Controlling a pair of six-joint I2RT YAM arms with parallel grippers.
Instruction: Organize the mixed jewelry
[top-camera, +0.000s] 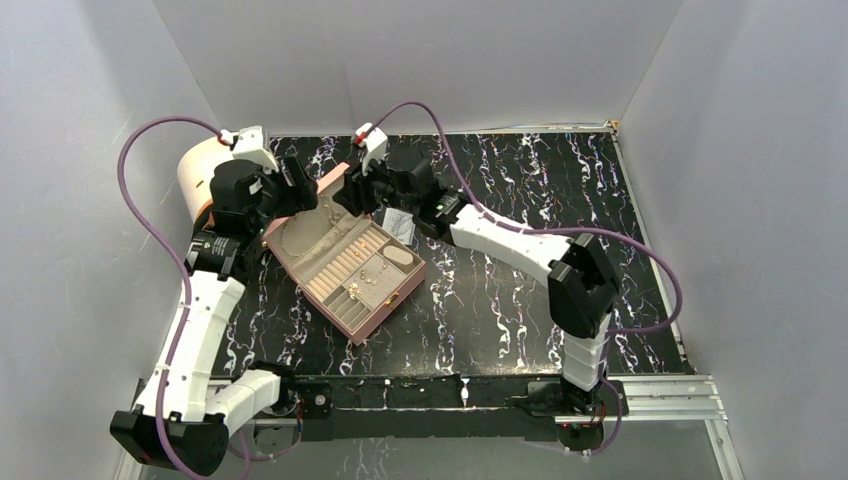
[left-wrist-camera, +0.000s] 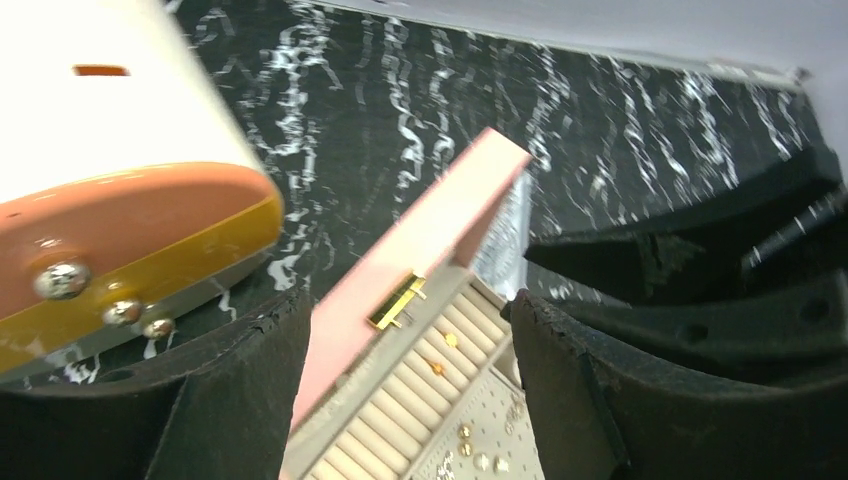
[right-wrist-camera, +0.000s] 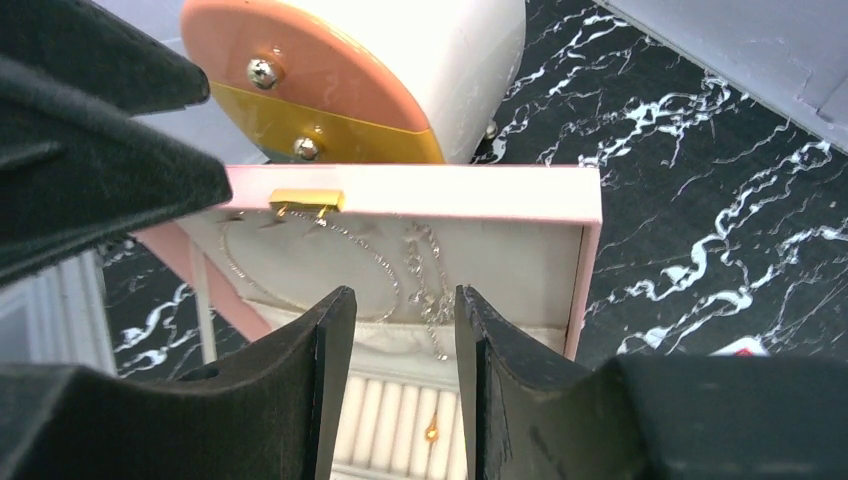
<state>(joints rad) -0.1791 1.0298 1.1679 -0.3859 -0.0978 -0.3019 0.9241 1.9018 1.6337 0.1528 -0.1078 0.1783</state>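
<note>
Two pincers: left pincer (left-wrist-camera: 405, 310) and right pincer (right-wrist-camera: 402, 300), both hovering over the open pink box (top-camera: 352, 285) on the black marbled counter (top-camera: 520, 300), tips close to each other.
Left pincer: spread wide, nothing pinched. The raised lid (left-wrist-camera: 420, 240) runs edge-on through the gap, just beside the left-hand finger (left-wrist-camera: 240, 400); touching or not, can't tell.
Right pincer: fingers (right-wrist-camera: 300, 400) parted by a narrow gap, pinching nothing, nose aimed at the inside of the lid.
Chain pieces (right-wrist-camera: 425, 265): thin silvery strands draped on the cream lining of the lid, straight ahead of the right pincer. One strand's end hangs down just beyond the gap between its tips.
Studs (left-wrist-camera: 470, 450): tiny gold dots down in the tray, below the left pincer and nearer its right-hand finger.
Lone stud (right-wrist-camera: 431, 432): gold, sitting on the ring rolls (right-wrist-camera: 385, 420) right under the right pincer.
Gold clasp (right-wrist-camera: 307, 200): on the lid's top rim, ahead and left of the right pincer.
White-and-orange case (right-wrist-camera: 350, 70): beyond the lid, past both pincers.
Clear packet (top-camera: 400, 222): flat on the counter, tucked under the right arm, behind its pincer.
</note>
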